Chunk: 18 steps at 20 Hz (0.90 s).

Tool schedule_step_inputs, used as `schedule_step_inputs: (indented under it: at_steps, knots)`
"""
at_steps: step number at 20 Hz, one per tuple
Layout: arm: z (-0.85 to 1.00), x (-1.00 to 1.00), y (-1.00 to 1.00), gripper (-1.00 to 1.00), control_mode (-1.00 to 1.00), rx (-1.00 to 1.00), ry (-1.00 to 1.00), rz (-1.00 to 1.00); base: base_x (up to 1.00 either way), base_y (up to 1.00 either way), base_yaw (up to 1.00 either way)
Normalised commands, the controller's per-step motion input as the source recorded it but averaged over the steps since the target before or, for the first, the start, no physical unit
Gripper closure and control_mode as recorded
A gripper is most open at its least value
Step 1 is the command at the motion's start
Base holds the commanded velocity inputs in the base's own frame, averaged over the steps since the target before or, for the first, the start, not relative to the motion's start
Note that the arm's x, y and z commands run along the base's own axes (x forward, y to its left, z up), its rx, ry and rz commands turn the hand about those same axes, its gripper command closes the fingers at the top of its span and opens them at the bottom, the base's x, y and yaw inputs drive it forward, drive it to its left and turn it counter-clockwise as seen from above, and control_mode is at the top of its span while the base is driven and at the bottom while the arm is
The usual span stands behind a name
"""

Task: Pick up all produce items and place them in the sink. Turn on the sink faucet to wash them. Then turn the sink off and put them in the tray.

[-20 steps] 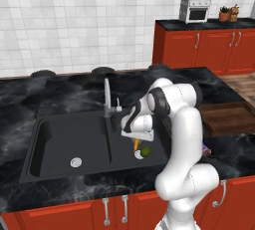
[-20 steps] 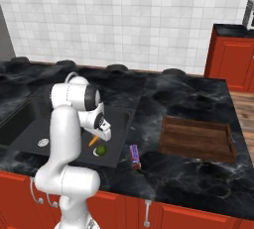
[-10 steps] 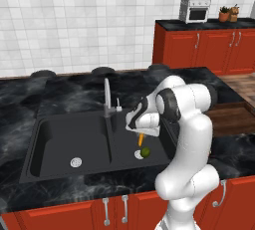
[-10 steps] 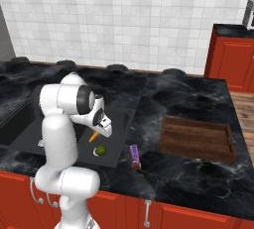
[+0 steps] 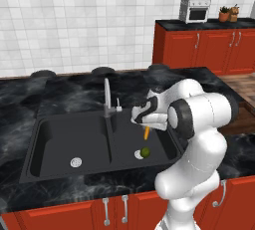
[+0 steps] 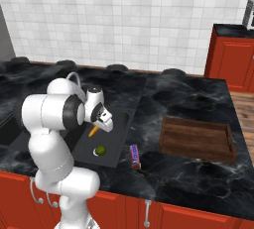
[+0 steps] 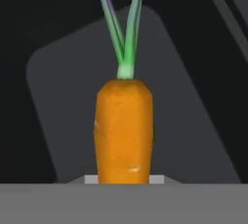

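Holding carrot [image 7: 124, 131]: tool [image 5: 147, 126] clamped on it above right basin of sink [image 5: 55, 124]. Lime [image 5: 145, 152] on that basin's floor. Tray [image 6: 196, 137] on tabletop [image 6: 173, 94], well apart.

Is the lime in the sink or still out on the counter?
In. The lime lies on the floor of the right basin of the sink, beside the drain, below the held carrot.
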Motion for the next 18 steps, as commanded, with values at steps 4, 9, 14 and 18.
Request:
schedule_step_inputs:
  at_steps: [4, 9, 14, 18]
  knots:
    - [0.65, -0.28, -0.22, 1.0, -1.0, 0.0, -0.05, -0.01, 0.0, 0.0, 0.0]
    - [0.62, -0.26, -0.23, 1.0, -1.0, 0.0, -0.03, -0.01, 0.0, 0.0, 0.0]
    - [0.53, -0.14, -0.27, 1.0, -1.0, -0.01, 0.0, -0.02, 0.0, 0.0, 0.0]
    - [0.48, -0.03, -0.35, 1.0, -1.0, 0.0, 0.0, -0.03, 0.0, 0.0, 0.0]
